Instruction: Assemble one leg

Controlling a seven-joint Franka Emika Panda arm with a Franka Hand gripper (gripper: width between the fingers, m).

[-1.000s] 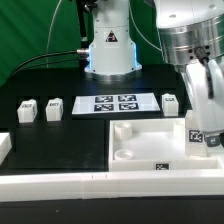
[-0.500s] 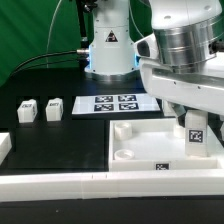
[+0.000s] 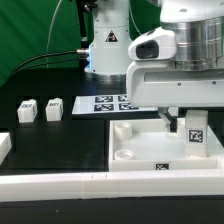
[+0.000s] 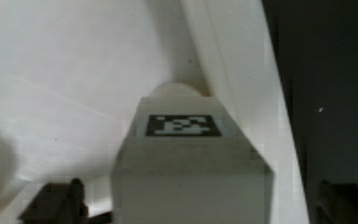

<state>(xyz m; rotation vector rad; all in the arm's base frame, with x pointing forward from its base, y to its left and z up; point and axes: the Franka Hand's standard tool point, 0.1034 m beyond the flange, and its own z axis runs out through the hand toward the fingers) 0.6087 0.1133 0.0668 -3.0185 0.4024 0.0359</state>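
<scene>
Even, bright light falls on the black desk [image 3: 40, 135], and shadows are faint. The wrist view is soft and grainy, blurred toward its edges.

Your exterior view looks from the front, slightly above the black table [image 3: 60, 135], facing the robot base [image 3: 107, 45]. Your wrist view looks down along the gripper [image 4: 190, 205], very close. Both views share the leg [image 3: 195, 132] [image 4: 185, 150] and the white tray [image 3: 135, 150] [image 4: 69, 80].
</scene>
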